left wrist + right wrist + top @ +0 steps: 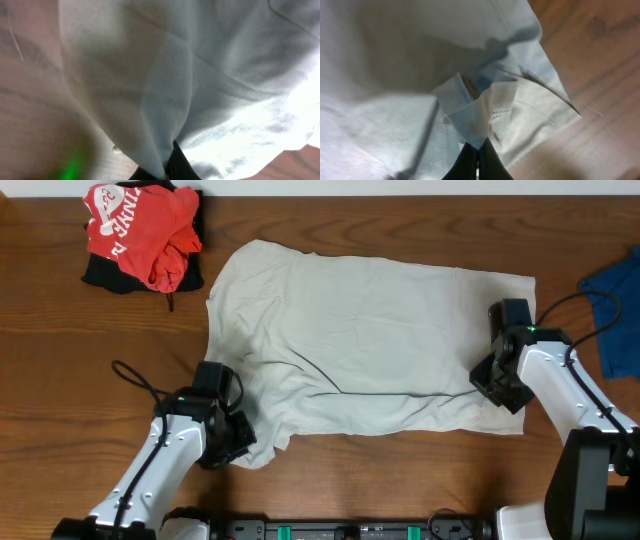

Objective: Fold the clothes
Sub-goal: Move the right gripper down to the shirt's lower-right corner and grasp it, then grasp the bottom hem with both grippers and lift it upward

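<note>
Dark brown wooden table [400,475] with lengthwise grain, under soft even light

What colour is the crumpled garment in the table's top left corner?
The crumpled garment is red with white lettering, best seen in the overhead view.

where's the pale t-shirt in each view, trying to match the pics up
Overhead: pale t-shirt spread out mid-table.
Left wrist: pale t-shirt fills most of the frame, gathered toward the bottom centre.
Right wrist: pale t-shirt covers left and centre, hem corner folded at the bottom.
Shared landmark: the brown wooden table.
</note>
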You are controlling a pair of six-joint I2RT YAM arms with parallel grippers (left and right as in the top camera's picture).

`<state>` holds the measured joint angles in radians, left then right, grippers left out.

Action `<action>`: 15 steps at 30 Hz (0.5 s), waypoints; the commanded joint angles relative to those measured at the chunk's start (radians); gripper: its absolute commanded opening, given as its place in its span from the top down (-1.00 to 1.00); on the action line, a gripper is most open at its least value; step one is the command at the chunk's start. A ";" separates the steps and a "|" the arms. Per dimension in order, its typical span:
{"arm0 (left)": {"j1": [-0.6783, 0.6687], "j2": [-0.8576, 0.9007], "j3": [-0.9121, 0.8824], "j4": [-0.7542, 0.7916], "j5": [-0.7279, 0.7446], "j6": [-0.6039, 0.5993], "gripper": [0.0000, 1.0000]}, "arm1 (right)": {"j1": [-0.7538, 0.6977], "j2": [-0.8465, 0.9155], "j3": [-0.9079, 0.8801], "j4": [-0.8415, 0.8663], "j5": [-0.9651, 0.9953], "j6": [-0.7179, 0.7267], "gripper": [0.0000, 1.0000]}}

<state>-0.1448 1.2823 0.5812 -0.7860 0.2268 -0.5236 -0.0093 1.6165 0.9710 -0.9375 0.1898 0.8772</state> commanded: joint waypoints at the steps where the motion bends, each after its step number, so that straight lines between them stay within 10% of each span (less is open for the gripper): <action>1: 0.004 -0.040 0.040 -0.044 0.032 0.008 0.88 | -0.005 -0.012 -0.003 -0.023 0.024 0.005 0.98; 15: 0.004 -0.249 0.089 -0.169 0.111 0.000 0.88 | -0.004 -0.229 -0.003 -0.132 0.020 0.003 0.98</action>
<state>-0.1448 1.0603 0.6529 -0.9363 0.2993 -0.5201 -0.0093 1.4399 0.9710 -1.0595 0.1925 0.8772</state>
